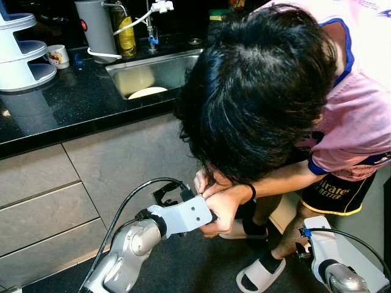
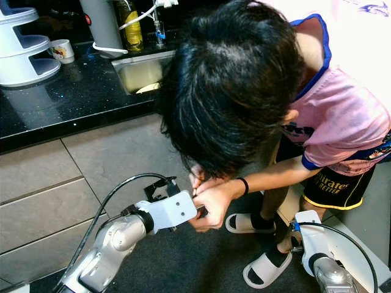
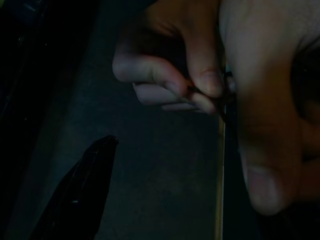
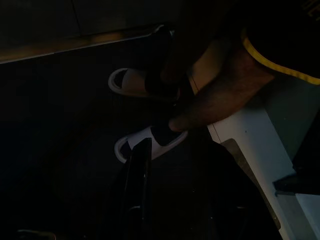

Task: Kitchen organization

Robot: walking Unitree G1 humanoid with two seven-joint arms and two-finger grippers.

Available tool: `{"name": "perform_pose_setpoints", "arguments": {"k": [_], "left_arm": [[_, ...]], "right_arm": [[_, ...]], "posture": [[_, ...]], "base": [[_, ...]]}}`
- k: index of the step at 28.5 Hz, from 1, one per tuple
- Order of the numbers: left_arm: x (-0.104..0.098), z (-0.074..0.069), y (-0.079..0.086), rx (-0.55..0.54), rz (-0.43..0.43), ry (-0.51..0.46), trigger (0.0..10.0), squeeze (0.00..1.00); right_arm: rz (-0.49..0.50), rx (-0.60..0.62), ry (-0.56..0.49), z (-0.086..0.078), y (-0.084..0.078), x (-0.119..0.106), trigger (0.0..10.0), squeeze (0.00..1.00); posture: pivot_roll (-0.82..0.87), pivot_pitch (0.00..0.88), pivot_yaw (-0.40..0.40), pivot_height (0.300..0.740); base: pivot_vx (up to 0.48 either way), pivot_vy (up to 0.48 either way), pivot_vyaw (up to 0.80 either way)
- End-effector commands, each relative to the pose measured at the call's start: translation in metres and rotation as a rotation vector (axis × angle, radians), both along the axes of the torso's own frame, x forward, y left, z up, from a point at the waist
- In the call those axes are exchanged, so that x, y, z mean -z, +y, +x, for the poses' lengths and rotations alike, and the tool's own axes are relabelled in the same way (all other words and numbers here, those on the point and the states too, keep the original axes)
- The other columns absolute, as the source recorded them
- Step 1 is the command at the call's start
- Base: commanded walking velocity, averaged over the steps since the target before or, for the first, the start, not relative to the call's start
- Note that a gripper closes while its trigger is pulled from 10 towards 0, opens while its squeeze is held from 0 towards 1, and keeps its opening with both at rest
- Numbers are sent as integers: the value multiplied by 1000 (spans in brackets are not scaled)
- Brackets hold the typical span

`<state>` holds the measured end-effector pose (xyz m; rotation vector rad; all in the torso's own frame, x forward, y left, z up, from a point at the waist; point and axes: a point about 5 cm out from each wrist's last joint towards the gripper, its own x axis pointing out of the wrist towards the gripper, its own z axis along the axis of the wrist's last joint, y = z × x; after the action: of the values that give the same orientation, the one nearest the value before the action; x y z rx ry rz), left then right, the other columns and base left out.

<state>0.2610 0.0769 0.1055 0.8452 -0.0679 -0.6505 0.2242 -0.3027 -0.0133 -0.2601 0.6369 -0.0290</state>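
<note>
Person's hands [image 1: 215,196] working at left gripper [image 1: 201,210], fingers [image 3: 80,187] covered — spread undeterminable. Hold your arm still; keep right gripper [image 4: 137,175] idle, its spread undeterminable too.

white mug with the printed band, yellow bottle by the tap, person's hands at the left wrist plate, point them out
White printed ceramic mug [image 1: 58,55], left eye view, on its side wall.
Yellow bottle [image 1: 126,36], left eye view, on its body.
Person's hands [image 1: 221,204], left eye view, on the knuckles of the nearer hand.
</note>
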Motion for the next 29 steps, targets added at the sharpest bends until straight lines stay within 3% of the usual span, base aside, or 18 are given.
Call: {"name": "perform_pose_setpoints", "arguments": {"k": [1,21,24,25,29], "left_arm": [[-2,0,0,9,10,-3,10000,0],[-4,0,1,10,11,-5,10000,0],[-4,-1,2,10,13,-5,10000,0],[-4,-1,2,10,13,-5,10000,0],[-3,-2,3,11,15,-4,10000,0]], "right_arm": [[12,5,1,-1,2,2,10000,0],[43,-15,-39,2,5,-2,10000,0],[287,-54,-137,-2,4,-10,10000,0],[287,-54,-137,-2,4,-10,10000,0],[508,-62,-235,-3,-5,-24,10000,0]], "posture": [[11,0,0,740],[16,0,6,740],[9,0,17,740],[9,0,17,740],[4,0,23,740]], "base": [[0,0,0],[0,0,0],[0,0,0],[0,0,0],[0,0,0]]}}
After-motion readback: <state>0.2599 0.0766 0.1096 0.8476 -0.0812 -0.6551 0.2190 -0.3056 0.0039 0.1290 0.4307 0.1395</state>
